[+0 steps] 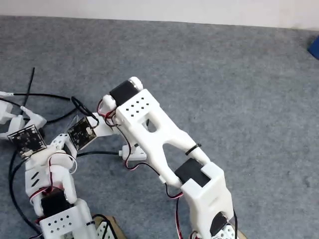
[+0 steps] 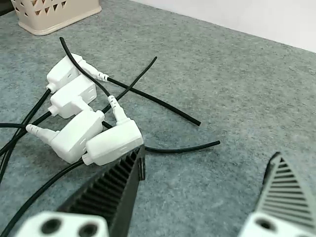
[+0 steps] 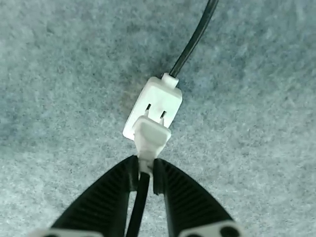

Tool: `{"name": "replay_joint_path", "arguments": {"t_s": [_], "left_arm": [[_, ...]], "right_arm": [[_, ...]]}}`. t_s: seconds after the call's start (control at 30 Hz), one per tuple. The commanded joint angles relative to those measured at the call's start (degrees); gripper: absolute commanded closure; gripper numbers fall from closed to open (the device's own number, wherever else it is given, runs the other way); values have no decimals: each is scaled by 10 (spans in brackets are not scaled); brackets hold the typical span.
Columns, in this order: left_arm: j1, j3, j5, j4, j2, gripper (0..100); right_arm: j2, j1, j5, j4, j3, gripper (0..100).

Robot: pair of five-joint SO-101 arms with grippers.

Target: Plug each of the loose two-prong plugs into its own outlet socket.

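My right gripper (image 3: 144,173) is shut on the cord end of a white two-prong plug (image 3: 150,136). The plug's prongs stand at the slots of a white outlet socket (image 3: 154,104) that lies flat on the grey carpet, with its black cord (image 3: 195,42) running away. My left gripper (image 2: 202,182) is open over bare carpet. One of its fingers (image 2: 116,190) is close beside a cluster of several white plugs and sockets (image 2: 81,116) with tangled black cords. In the high view the right arm (image 1: 149,127) bends over towards the left arm (image 1: 50,174).
A beige slotted basket (image 2: 54,12) stands beyond the cluster. Loose black cords (image 2: 163,101) cross the carpet near the left gripper. More white plug pieces (image 1: 10,117) lie at the left edge of the high view, and grey carpet (image 1: 239,89) stretches to the right.
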Motion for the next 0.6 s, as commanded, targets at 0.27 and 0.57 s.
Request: {"name": "replay_joint_path", "arguments": {"t_s": [0.27,0.57], "left_arm": [[-7,-3,4,-11,-6,624],[-7,-3,4,-11,-6,624]], "right_arm": [[7,9,-7,-14,-8,991],[24,9,-7,-12,-10,991]]}}
